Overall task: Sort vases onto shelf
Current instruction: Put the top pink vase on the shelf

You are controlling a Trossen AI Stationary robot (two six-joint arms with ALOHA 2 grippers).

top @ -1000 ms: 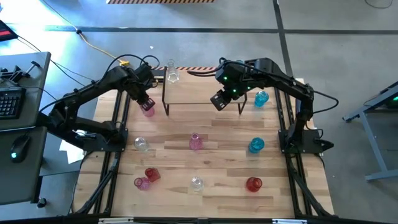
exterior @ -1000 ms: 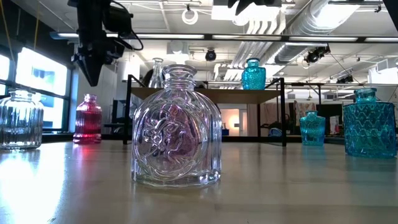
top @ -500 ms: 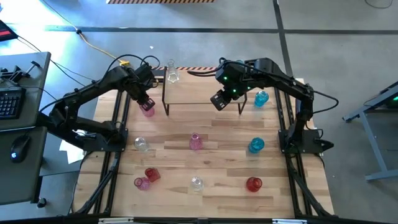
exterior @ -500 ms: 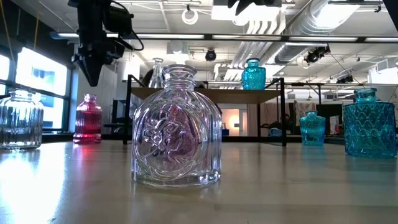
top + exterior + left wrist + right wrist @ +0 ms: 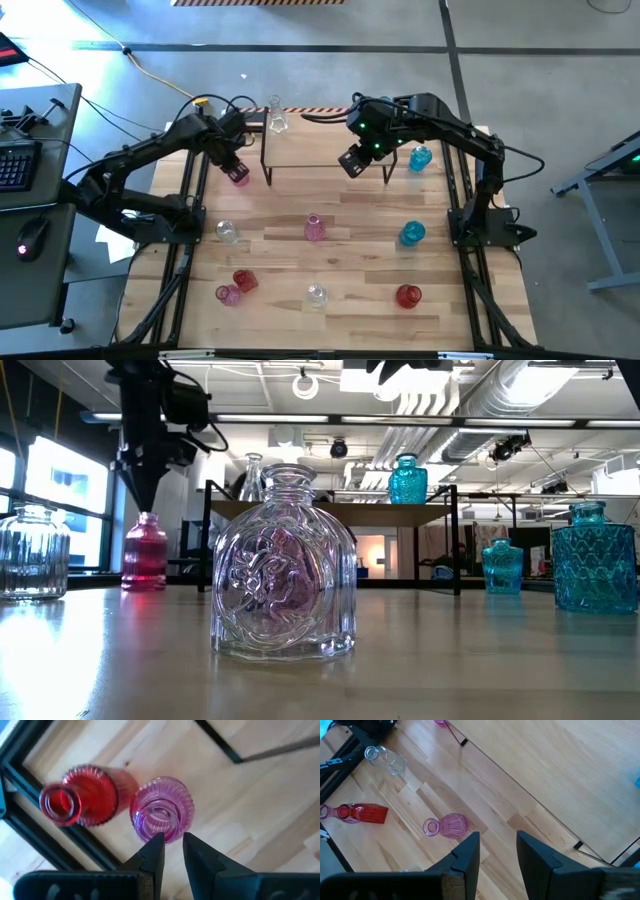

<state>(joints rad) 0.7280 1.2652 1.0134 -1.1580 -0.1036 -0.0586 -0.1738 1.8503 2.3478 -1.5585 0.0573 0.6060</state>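
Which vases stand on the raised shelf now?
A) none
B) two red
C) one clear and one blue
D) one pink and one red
C: in the low view a clear vase and a blue vase stand on the shelf.

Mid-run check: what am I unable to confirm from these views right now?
- Left wrist view: whether the left gripper touches the pink vase at its rim; the fingertips overlap it.
- High view: the blue vase on the shelf is mostly hidden under the right arm.
- Low view: the right gripper is cut off by the top edge.
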